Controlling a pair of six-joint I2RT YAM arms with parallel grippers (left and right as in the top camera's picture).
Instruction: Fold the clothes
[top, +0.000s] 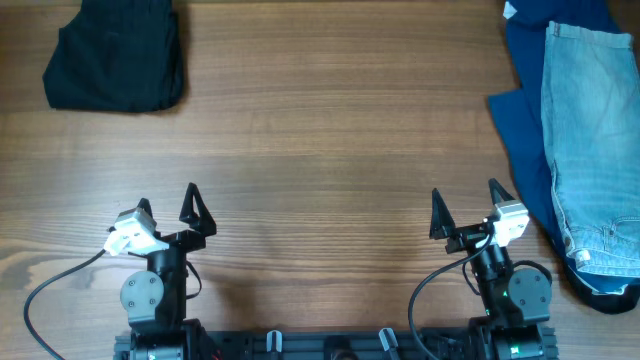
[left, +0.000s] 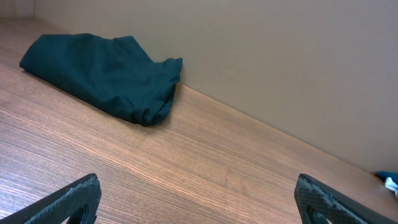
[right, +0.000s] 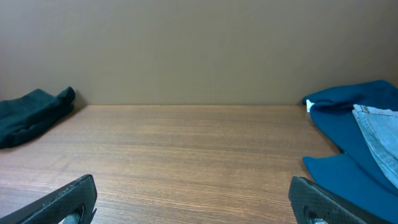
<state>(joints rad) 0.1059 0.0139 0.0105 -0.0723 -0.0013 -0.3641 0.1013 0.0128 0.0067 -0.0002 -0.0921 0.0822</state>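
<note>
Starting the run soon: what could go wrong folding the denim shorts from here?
1. The denim shorts lie on the navy garment, so the right gripper may pinch both layers.
2. They run past the overhead view's right edge, so a grasp there could be hard to check.

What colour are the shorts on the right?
The shorts are faded light blue, clearest in the overhead view.

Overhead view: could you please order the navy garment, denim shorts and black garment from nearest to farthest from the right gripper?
From the right gripper:
1. the navy garment, edge just to its right.
2. the denim shorts, atop it, farther right.
3. the black garment, far corner, left side.
</note>
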